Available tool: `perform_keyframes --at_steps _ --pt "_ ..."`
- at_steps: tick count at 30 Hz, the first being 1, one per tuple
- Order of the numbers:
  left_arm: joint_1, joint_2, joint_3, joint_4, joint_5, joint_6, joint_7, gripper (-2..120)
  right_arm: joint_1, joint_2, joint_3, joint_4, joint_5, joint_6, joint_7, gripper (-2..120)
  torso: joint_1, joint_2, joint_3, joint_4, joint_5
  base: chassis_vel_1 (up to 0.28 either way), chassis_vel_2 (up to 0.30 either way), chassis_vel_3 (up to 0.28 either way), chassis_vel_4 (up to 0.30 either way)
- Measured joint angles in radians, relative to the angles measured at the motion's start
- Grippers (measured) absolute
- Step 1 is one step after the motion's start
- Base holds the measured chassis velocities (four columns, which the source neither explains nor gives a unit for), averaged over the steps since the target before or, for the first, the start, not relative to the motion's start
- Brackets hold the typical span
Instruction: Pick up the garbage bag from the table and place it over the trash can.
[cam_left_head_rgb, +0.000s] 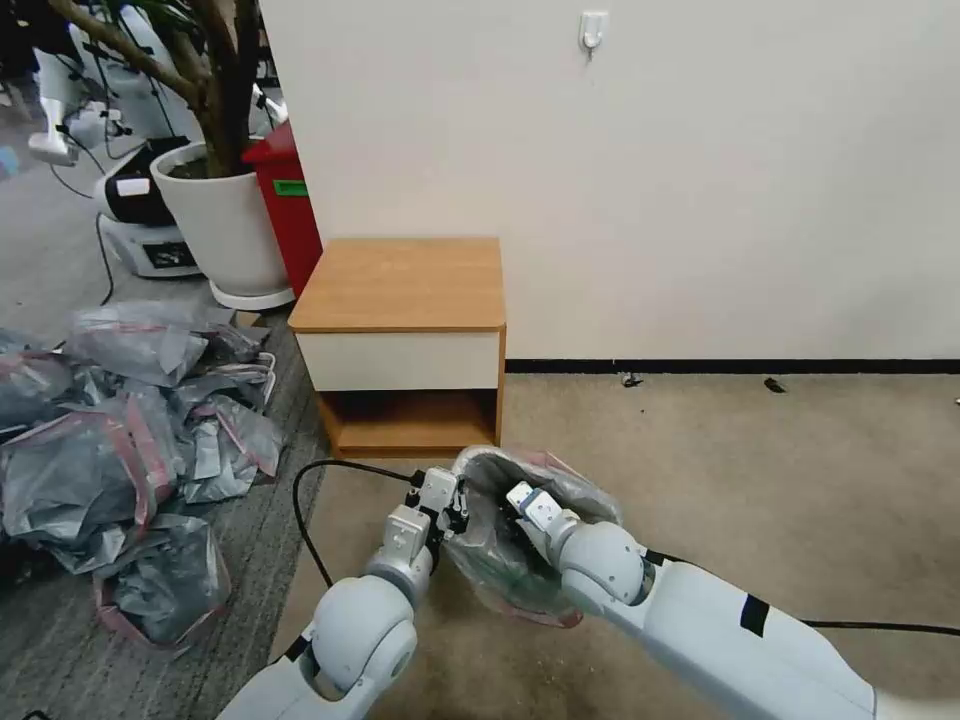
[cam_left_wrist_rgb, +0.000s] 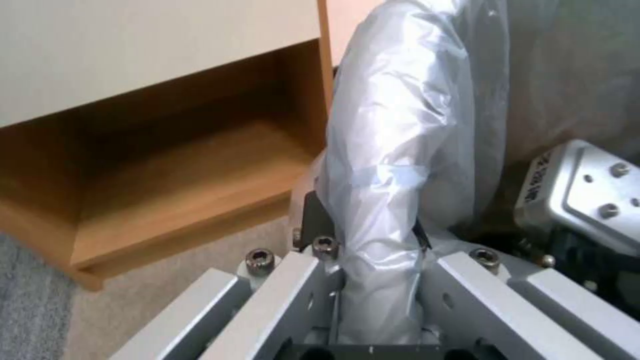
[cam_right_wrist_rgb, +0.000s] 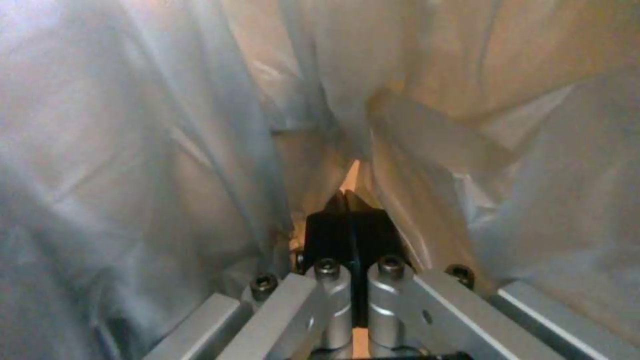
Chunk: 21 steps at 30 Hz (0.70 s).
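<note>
The garbage bag (cam_left_head_rgb: 545, 520), thin grey film with a pink rim, hangs low over the carpet just in front of the table (cam_left_head_rgb: 400, 285), stretched between both grippers. My left gripper (cam_left_head_rgb: 458, 502) is shut on a bunched fold of the garbage bag (cam_left_wrist_rgb: 383, 165) at its left edge, next to the table's shelf gap (cam_left_wrist_rgb: 187, 165). My right gripper (cam_left_head_rgb: 520, 497) reaches inside the bag's mouth. Its black pads (cam_right_wrist_rgb: 333, 225) are pressed together, with folds of the garbage bag (cam_right_wrist_rgb: 167, 150) converging at the tips of my right gripper (cam_right_wrist_rgb: 348, 200). The trash can is out of view.
A heap of similar grey-and-pink bags (cam_left_head_rgb: 120, 440) covers the floor at left. A white plant pot (cam_left_head_rgb: 225, 220) and a red box (cam_left_head_rgb: 290, 200) stand behind it. A black cable (cam_left_head_rgb: 305, 510) loops through the air beside my left arm. Open carpet (cam_left_head_rgb: 780, 480) lies to the right.
</note>
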Motion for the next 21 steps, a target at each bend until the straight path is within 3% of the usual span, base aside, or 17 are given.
perform_keyframes --at_steps 21 --pt "-0.001 0.006 0.013 -0.002 -0.003 0.0 0.0 1 0.052 0.032 -0.051 -0.126 0.028 0.0 0.023 0 0.0 0.0 0.0 0.0 0.0 0.0 0.0 0.0 0.0"
